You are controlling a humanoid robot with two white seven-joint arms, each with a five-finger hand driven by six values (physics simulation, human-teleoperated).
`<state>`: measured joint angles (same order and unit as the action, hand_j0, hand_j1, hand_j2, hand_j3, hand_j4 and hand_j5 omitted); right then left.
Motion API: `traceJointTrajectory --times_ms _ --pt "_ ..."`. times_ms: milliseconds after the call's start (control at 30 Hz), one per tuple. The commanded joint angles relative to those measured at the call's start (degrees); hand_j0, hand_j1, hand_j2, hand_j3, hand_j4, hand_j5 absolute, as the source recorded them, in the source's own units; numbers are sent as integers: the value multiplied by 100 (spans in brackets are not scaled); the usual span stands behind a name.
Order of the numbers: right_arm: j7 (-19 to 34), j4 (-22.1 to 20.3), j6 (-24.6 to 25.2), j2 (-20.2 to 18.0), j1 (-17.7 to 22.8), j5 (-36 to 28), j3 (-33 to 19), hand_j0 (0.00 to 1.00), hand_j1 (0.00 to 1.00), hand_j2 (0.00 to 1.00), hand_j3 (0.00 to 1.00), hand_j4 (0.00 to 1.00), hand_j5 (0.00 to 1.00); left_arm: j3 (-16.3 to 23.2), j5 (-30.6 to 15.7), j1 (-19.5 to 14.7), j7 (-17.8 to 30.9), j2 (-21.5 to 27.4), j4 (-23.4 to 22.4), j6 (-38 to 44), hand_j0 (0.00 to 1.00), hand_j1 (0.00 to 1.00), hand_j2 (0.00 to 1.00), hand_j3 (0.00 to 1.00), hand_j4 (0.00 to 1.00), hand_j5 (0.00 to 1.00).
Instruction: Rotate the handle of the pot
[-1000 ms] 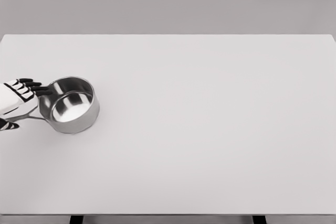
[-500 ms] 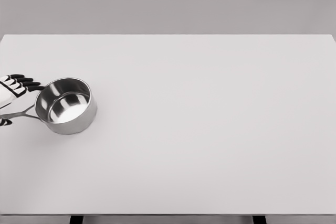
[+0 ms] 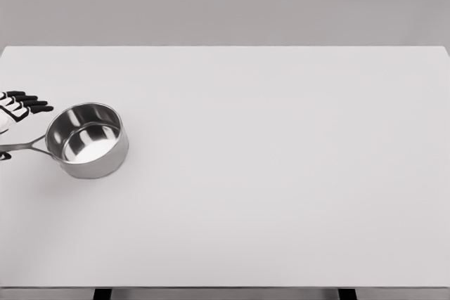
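Head view shows a wide white counter (image 3: 281, 194) with a steel pot (image 3: 87, 140) standing upright near its left edge, well toward the far half of the surface. Its open mouth faces up and the shiny inside wall and pale bottom are visible (nothing can be made out inside it). A thin handle (image 3: 24, 147) runs from the pot's left side straight out toward the picture's left border, lying almost level, with its outer end reaching the edge of the frame.

At that same border the left hand (image 3: 17, 107) shows only in part: white knuckle segments with dark fingertips (image 3: 39, 104) stretched out toward the right, side by side and just above the handle. The tips stop just short of the pot's rim, apart from it. A small dark bit at the border beside the handle's end may be the thumb, but whether the hand is clamped on the handle or merely lies over it cannot be told, since most of the palm is cut off.
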<state>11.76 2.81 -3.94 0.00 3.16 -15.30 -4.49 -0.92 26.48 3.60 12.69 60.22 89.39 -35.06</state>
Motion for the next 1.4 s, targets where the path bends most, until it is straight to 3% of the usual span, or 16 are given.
traceJointTrajectory --times_ms 0,1000,1200,1367 --pt "1 0 -2 0 0 1 0 100 100 100 100 100 100 -5 -29 0 -3 -37 -27 6 100 100 100 100 100 100" --pt "1 0 -2 0 0 1 0 100 100 100 100 100 100 -5 59 -325 -3 -283 -432 6 100 100 100 100 100 100" --pt "1 0 -2 0 0 1 0 100 100 100 100 100 100 31 103 -431 -3 -336 -414 6 100 100 100 100 100 100" --pt "1 0 -2 0 0 1 0 100 100 100 100 100 100 -13 -11 -404 -3 -336 -142 6 100 100 100 100 100 100"
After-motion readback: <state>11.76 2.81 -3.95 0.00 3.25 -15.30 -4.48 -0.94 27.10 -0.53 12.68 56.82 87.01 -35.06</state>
